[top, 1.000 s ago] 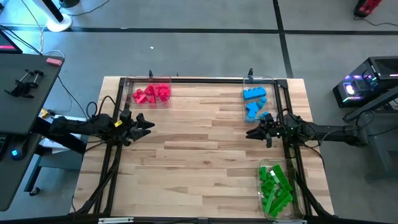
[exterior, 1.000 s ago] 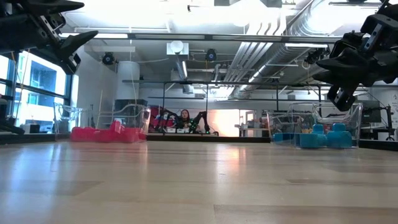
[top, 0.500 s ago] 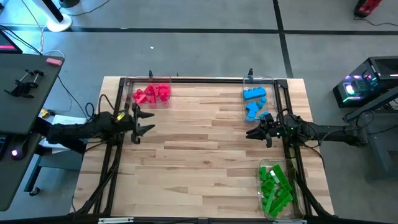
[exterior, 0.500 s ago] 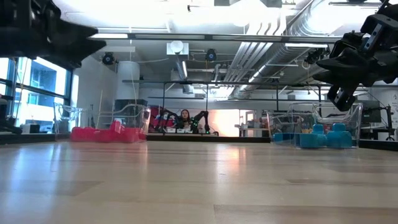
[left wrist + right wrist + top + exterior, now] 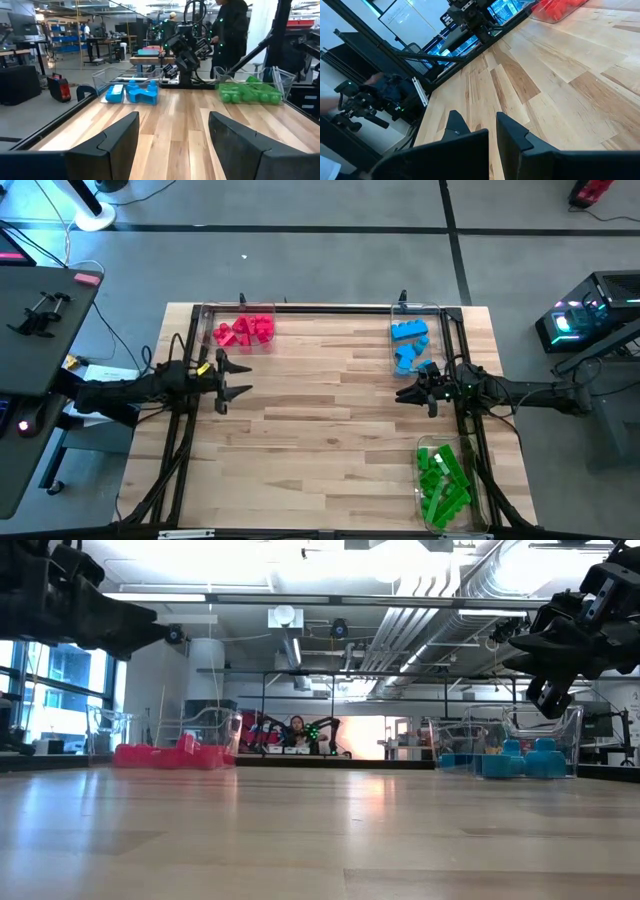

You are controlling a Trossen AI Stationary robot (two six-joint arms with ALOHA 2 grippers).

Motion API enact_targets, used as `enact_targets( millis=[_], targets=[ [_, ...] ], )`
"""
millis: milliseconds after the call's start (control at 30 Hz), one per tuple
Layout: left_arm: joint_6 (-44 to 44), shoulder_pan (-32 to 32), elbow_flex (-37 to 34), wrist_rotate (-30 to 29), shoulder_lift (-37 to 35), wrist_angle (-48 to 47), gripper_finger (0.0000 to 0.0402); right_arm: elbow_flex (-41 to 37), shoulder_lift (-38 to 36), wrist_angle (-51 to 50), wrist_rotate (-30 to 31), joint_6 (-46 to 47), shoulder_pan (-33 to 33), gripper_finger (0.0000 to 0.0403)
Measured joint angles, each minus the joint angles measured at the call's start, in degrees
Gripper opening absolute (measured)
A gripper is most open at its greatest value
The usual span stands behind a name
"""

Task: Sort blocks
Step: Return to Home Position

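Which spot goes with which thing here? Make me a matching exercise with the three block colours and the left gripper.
Things:
1 pinkish red blocks
2 blue blocks
3 green blocks
4 left gripper

Places, by the high view:
A in the bottom right tray
B open, above the left side of the table
C in the top left tray
D in the top right tray

Pairs: 1-C, 2-D, 3-A, 4-B
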Motion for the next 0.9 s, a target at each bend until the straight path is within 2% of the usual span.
enact_targets(
  millis=[567, 667, 767, 833, 900],
  targets=[
    [-0.02, -0.02, 0.0, 0.01, 0.29, -0.02, 0.0227, 0.0, -0.06, 0.0, 0.0, 0.0, 0.0, 0.0],
    [-0.02, -0.02, 0.0, 0.01, 0.29, -0.02, 0.0227, 0.0, -3.43, 0.02, 0.0, 0.02, 0.26, 0.0],
    [-0.02, -0.03, 0.0, 0.0, 0.3, -0.02, 0.0227, -0.17, -11.82, 1.1, -0.18, 0.01, -0.45, 0.0],
    [-0.04, -0.02, 0.0, 0.0, 0.51, 0.03, 0.0227, -0.04, -11.88, 6.11, -0.21, 0.06, -1.58, 0.0],
    [-0.07, -0.02, -0.02, -0.07, 0.8, 0.04, 0.0227, -0.2, -11.91, 7.53, 2.72, 0.04, -0.89, 0.0]
  ],
)
